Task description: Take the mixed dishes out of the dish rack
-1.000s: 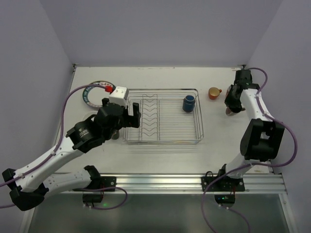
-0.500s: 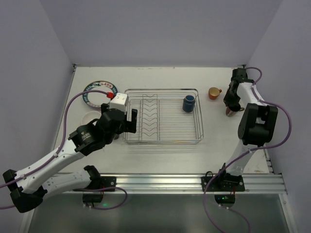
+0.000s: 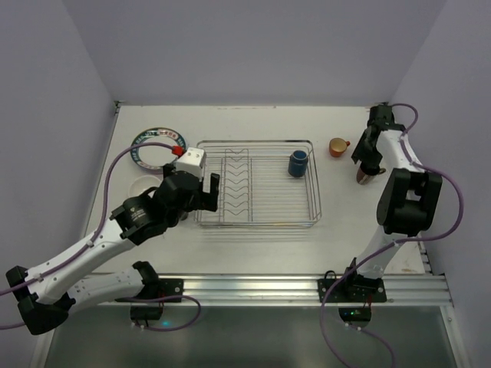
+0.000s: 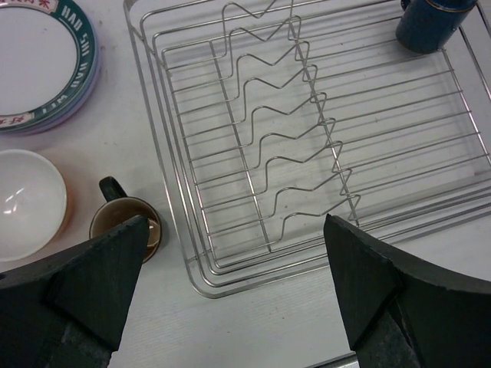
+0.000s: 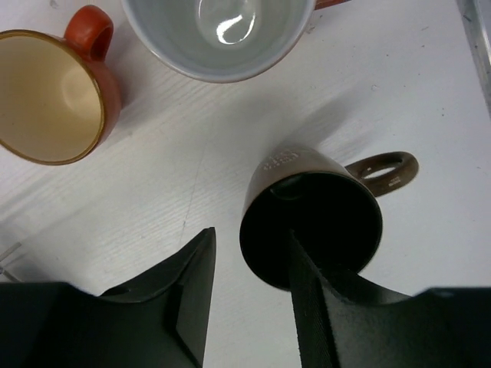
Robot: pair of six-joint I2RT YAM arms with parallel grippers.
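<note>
Right tool (image 5: pixel 252 268) stood released astride the rim of the dark brown mug (image 5: pixel 295 165), parked upright on the table (image 5: pixel 192 161) at 3 o'clock of the dish rack (image 3: pixel 268 192) as unloaded, while the left tool (image 4: pixel 234 245) gaped empty over the rack, presumably for the blue mug (image 4: pixel 430 23) at its 1 o'clock corner.

The left arm (image 3: pixel 92 241) stretches forward and inward, the left gripper (image 4: pixel 234 230) slanted sideways toward the rack, jaws spread wide. The right arm (image 3: pixel 406 201) stands folded, the right gripper (image 5: pixel 252 232) pointing down, jaws partly apart.
</note>
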